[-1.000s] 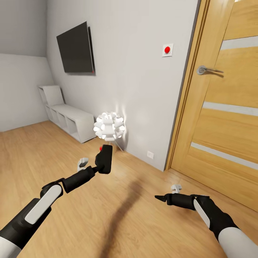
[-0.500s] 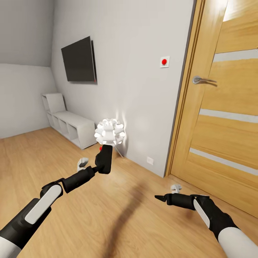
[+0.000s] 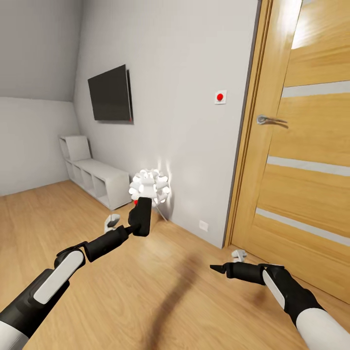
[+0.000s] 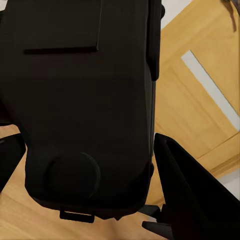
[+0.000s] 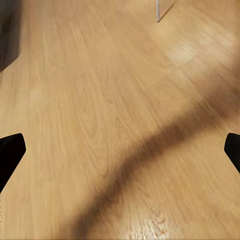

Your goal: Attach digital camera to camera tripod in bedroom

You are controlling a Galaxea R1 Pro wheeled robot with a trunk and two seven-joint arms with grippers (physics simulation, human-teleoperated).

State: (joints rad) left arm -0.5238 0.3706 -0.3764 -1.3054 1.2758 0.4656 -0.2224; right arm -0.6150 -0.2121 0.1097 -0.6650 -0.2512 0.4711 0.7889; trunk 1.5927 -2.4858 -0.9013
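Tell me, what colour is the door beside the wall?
The door is honey-coloured wood with pale horizontal stripes and a silver handle; the head view shows it best.

Wall TV (image 3: 111, 93) upper left, white shelf unit (image 3: 92, 176) below it on wood floor (image 3: 160, 287). Glowing white ball lamp (image 3: 148, 184) at centre. Wood door (image 3: 305, 146) at right w/ metal handle (image 3: 270, 119); red wall button (image 3: 220, 97) beside frame.

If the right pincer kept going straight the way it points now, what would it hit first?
Nothing close: the right pincer points left, low over bare wood floor. Further along that line lies the left arm, though depth is unclear.
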